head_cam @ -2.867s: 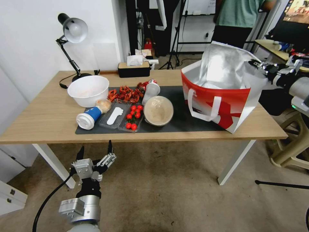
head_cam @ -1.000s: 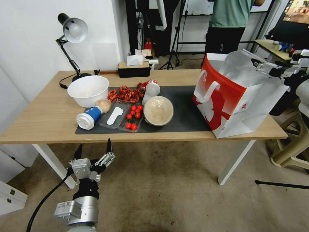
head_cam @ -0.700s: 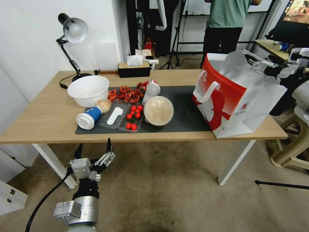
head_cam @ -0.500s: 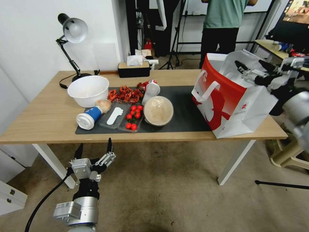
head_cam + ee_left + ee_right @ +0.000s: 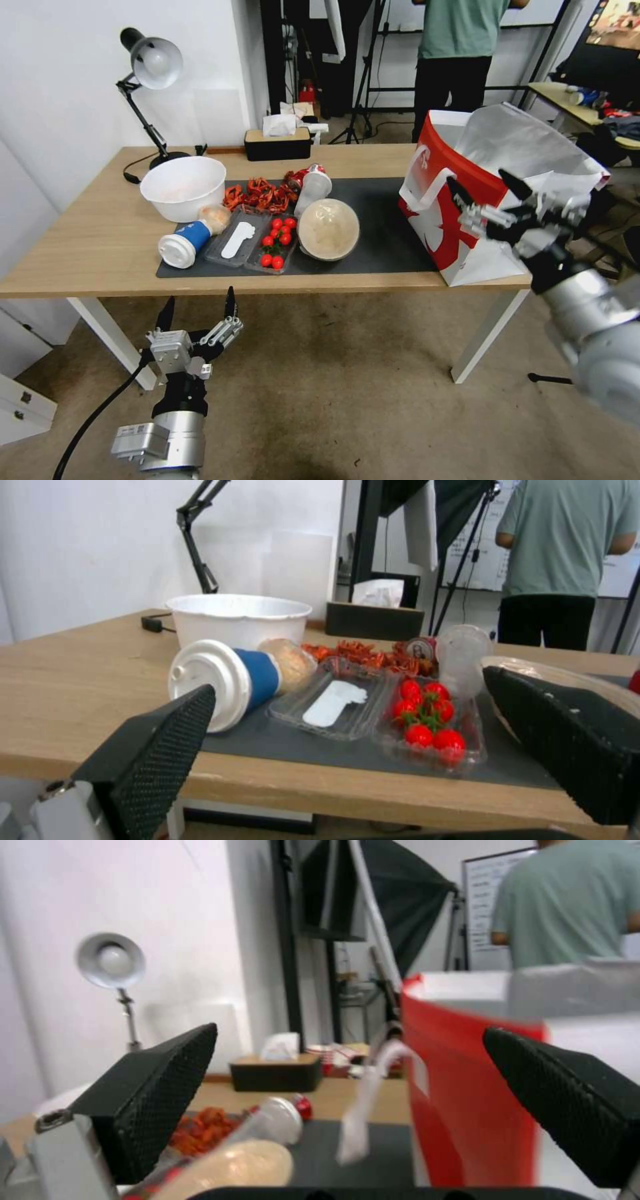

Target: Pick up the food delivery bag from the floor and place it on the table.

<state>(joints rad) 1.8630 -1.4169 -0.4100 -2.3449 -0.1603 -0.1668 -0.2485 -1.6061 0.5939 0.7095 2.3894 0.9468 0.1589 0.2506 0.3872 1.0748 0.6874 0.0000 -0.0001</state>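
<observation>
- Where a moment ago the right gripper (image 5: pixel 488 199) was at the far right rim of the food delivery bag (image 5: pixel 467 200), it now hangs in front of the bag's near side, drawn back toward the robot.
- Its jaws are spread wide and hold nothing; the right wrist view shows the bag's red wall (image 5: pixel 460 1100) and one white loop handle (image 5: pixel 363 1100) between the two open pads, not touching either.
- The bag stands upright on the right end of the tabletop (image 5: pixel 100 233), its base partly on the dark grey mat (image 5: pixel 380 240), its silver foil lining puffed open at the top. Its near right corner sits close to the tabletop's edge.
- The bag has not shifted since the gripper let go, so it seems to stand on its own.
- The left gripper (image 5: pixel 197 320) is parked low at the near left, below the tabletop's near edge, jaws open and empty.
- Bowls, a tipped cup and a tray of tomatoes (image 5: pixel 277 241) lie to the bag's left, well apart from it.
- Judging from this, the placing is done; only the arm's retreat seems left.
</observation>
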